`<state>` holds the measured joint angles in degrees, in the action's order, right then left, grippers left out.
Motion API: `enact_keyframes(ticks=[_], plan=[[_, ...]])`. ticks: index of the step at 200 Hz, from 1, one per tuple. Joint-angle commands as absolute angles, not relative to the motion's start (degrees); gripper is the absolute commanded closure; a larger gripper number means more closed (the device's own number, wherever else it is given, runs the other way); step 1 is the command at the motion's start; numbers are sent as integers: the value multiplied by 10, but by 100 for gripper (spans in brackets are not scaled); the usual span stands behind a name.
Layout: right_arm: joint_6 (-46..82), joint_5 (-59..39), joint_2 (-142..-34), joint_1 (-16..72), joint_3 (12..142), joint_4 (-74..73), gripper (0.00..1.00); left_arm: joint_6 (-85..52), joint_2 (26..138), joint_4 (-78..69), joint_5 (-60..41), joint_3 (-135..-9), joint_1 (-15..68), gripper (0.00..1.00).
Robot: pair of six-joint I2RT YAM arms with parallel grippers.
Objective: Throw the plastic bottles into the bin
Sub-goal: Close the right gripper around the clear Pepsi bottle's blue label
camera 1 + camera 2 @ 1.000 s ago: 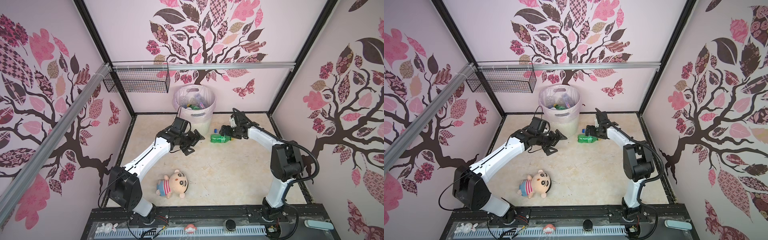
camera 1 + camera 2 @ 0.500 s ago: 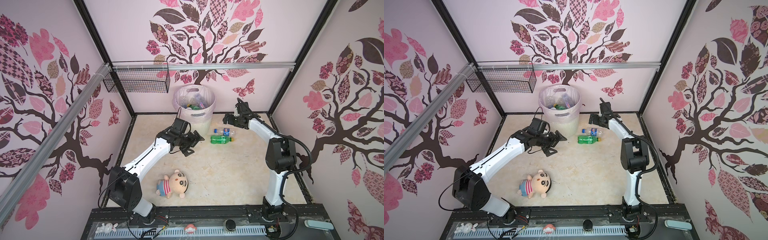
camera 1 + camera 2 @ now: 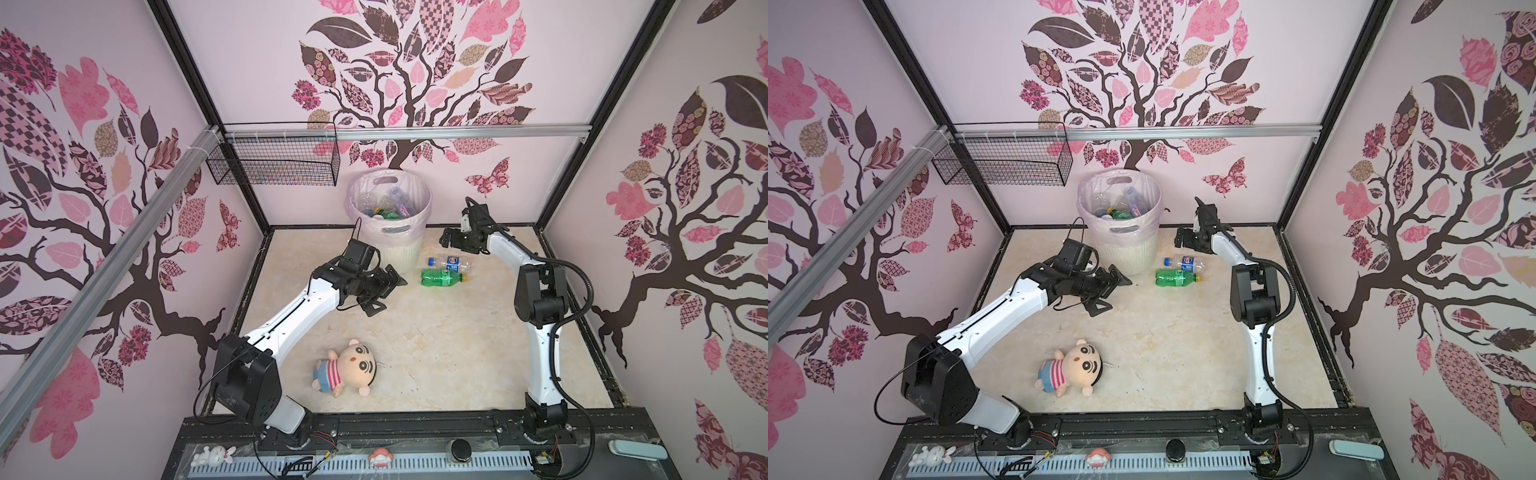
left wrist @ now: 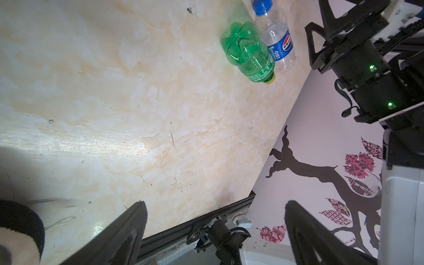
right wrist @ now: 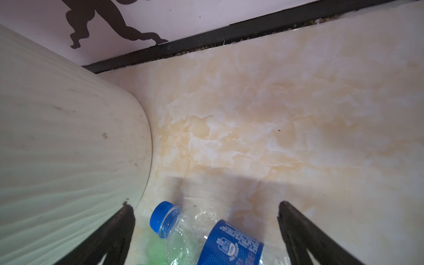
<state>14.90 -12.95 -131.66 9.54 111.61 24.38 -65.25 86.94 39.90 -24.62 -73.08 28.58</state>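
Spread wide and pinching nothing at the right gripper (image 3: 455,232), poised low just right of the bin (image 3: 399,253). In the right wrist view, one of the fingers (image 5: 119,231) close beside the bin's ribbed base, dark skirting (image 5: 229,34) of the back wall not far beyond. Framed between those fingers, untouched: a clear Pepsi bottle (image 5: 218,238), flat on the floor, blue cap toward the bin. Just beside it, a little farther forward of the bin: a green bottle (image 3: 442,277), yellow cap pointing away from the bin. Likewise spread and empty at the left gripper (image 3: 384,291), raised in front of the bin, tips aimed toward the two bottles, near but apart. Bare marbled floor (image 3: 436,332) open in front of the bin, out to the black frame (image 3: 415,419). Well in front of the bin: a plush doll (image 3: 347,370). More plastic bottles (image 3: 388,208) heaped inside the bin.
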Motion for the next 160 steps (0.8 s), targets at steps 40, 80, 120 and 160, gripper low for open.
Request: enact_keyframes(ticks=[40, 80, 120, 160], plan=[[149, -182, -1346, 93, 1116, 260, 1, -640, 865, 401, -241, -724, 282, 3], [154, -198, -1326, 94, 1076, 245, 0, -642, 874, 399, -243, -731, 283, 3], [163, -208, -1299, 93, 1026, 225, 0, -649, 883, 391, -250, -731, 283, 3], [165, -214, -1272, 94, 983, 209, 0, -655, 887, 388, -254, -731, 283, 3]])
